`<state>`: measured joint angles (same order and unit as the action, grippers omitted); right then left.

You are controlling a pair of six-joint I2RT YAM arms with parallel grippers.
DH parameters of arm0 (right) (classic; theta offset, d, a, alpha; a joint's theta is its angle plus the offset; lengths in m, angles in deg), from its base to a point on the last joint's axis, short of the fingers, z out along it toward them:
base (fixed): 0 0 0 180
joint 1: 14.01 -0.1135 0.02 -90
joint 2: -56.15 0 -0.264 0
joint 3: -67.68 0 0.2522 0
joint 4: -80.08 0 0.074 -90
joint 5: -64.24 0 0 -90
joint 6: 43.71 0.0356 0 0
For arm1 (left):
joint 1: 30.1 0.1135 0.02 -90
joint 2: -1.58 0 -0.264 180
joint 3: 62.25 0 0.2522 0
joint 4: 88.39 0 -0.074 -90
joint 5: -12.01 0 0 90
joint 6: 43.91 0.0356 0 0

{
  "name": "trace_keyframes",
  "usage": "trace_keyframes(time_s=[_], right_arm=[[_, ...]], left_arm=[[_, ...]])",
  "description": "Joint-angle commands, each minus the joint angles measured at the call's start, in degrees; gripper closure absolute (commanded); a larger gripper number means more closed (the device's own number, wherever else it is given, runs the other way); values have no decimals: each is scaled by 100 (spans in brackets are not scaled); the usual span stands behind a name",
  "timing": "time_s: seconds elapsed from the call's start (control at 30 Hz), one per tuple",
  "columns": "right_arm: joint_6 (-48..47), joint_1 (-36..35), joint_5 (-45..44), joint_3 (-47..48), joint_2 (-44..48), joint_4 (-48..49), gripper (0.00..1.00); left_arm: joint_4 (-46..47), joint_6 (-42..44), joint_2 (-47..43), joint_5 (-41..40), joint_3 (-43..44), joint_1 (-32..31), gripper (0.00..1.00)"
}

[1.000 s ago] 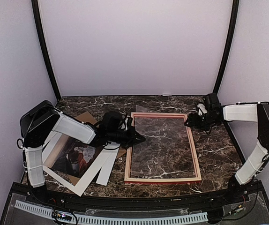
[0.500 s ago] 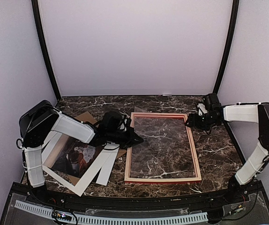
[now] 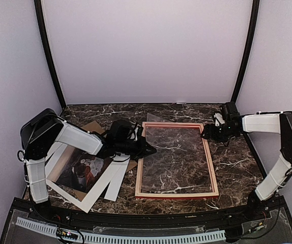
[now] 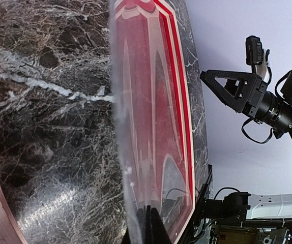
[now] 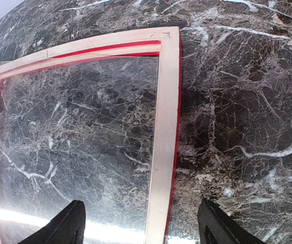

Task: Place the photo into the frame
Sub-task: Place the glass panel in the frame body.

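Marble table (image 3: 237,162), left hand (image 3: 151,150) pinching clear pane (image 3: 179,157) inside frame (image 3: 176,194), right hand (image 3: 205,133) wide over its corner

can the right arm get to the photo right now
probably not: the photo lies at the far left, past the frame, with the left arm across that side, while the right gripper hovers open at the frame's far right corner

Photo (image 3: 80,170) partly hidden under left arm (image 3: 80,140). Frame (image 5: 161,127) cropped by right wrist view's bottom edge. Left gripper (image 4: 147,229) mostly cropped in left wrist view.
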<state>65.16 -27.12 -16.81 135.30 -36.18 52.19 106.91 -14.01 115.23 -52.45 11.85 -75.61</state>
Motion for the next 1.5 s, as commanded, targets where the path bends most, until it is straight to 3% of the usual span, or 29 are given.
trace_keyframes(time_s=[0.0, 0.37, 0.63, 1.1, 1.47], right_arm=[[-26, -34, -107, 88, 94, -36, 23], [88, 328, -485, 645, 682, -635, 23], [110, 898, -767, 870, 1261, -910, 22], [90, 911, -451, 698, 1163, -776, 23], [130, 418, 34, 264, 534, -248, 21]], left_arm=[[263, 295, -540, 132, 5, -6, 100], [45, 353, -1102, 618, 972, -161, 100], [487, -117, -649, 931, 1696, -211, 100], [64, -157, 252, 269, 1216, -139, 100], [-166, -151, 199, 54, 584, -19, 100]])
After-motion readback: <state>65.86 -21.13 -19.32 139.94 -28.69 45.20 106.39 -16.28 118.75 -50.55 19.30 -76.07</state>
